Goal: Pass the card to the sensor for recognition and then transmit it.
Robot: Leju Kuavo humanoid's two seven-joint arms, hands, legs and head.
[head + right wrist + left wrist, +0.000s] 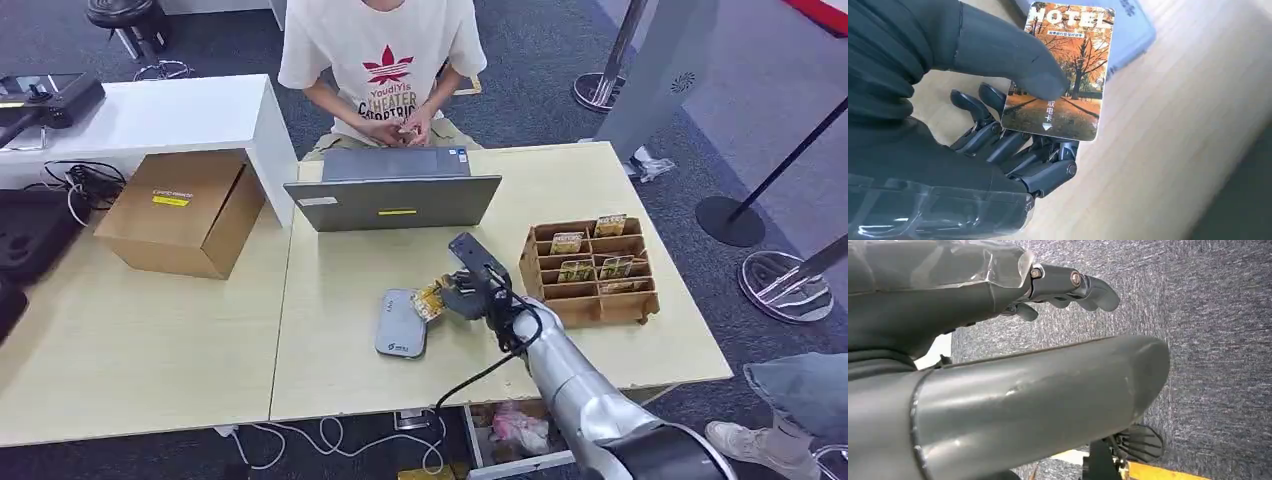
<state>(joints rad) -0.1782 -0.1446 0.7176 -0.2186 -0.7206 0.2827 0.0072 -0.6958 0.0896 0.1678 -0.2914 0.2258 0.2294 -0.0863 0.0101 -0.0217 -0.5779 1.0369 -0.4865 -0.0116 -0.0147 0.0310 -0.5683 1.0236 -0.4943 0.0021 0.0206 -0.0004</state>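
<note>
Laptop [395, 190] behind sensor [401, 322], card rack [590, 270] beside

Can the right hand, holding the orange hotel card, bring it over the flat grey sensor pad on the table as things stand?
Probably yes. The right hand pinches the orange hotel card right at the edge of the flat grey sensor pad, with bare table around and nothing between them.

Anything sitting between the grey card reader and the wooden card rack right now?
Yes: in the head view the right hand holding the card sits between the grey reader and the rack; otherwise bare tabletop.
</note>
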